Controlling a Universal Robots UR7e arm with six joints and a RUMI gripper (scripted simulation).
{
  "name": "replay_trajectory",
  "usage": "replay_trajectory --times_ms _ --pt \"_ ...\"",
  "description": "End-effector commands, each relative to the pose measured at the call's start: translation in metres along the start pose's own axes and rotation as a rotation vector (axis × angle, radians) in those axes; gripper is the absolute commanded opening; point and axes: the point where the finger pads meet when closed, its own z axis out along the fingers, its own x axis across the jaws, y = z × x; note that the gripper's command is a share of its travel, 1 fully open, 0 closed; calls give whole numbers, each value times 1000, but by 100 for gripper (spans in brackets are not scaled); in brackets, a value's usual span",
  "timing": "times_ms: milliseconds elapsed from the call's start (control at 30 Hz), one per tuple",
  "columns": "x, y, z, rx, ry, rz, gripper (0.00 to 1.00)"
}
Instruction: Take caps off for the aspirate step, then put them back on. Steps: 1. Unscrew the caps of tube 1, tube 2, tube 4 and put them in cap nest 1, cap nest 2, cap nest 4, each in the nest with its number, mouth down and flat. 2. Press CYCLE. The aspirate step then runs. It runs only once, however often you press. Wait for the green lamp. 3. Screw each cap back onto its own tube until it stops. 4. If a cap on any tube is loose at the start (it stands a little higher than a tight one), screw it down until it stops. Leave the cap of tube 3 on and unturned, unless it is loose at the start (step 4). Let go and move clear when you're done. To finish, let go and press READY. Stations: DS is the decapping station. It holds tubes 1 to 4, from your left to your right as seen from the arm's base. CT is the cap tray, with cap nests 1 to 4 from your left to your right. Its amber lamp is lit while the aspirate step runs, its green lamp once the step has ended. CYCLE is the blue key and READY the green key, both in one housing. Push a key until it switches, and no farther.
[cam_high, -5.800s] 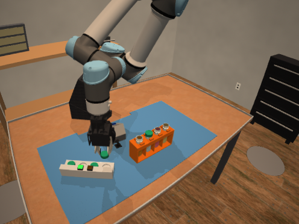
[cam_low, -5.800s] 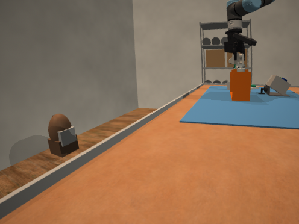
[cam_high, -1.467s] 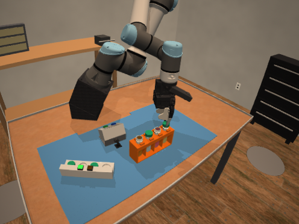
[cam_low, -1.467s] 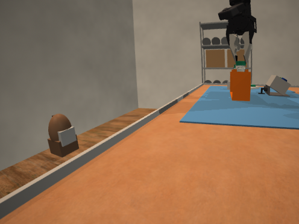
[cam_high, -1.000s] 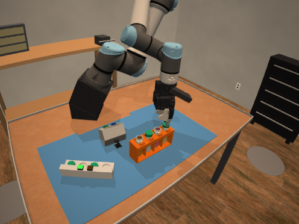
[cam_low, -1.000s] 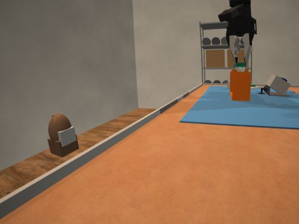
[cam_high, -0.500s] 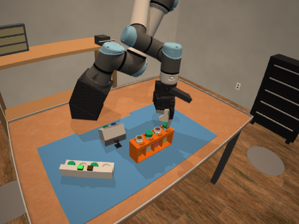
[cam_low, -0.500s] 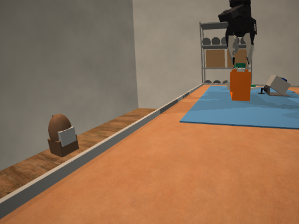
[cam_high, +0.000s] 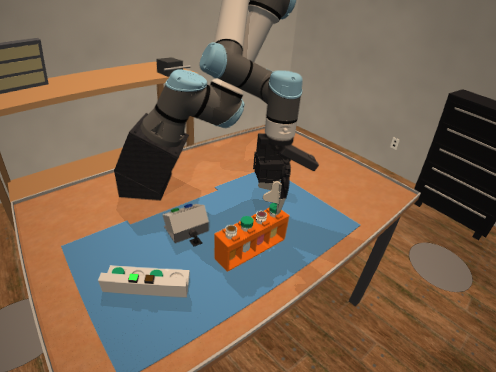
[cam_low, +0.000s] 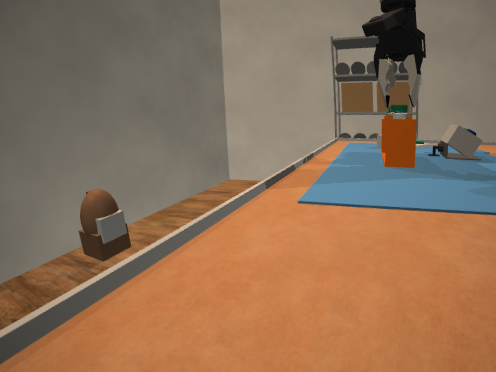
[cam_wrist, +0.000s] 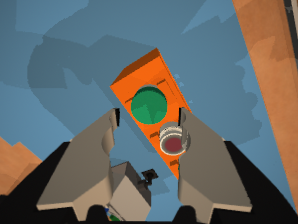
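Blue mat (cam_high: 310, 235) on table (cam_high: 75, 210), orange rack (cam_high: 250, 245) with four tubes, gripper (cam_wrist: 148, 116) parted, empty, straddling green end cap (cam_wrist: 149, 105), two caps in tray (cam_high: 145, 286), green lamp (cam_high: 133, 277) lit.

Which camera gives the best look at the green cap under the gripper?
The wrist view: the green cap shows whole from above, between the open fingers, which stand apart from it. The top view shows it small and partly hidden behind a finger. The exterior view shows only a thin green edge.
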Motion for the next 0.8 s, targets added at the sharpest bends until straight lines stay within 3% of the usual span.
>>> replay_trajectory --times_ms 0,100,600,767 --pt "0 0 1 0 1 -112 35" --pt "0 0 2 0 1 -152 35" --pt "0 0 7 0 1 -752 35" --pt "0 0 7 0 1 -872 35"
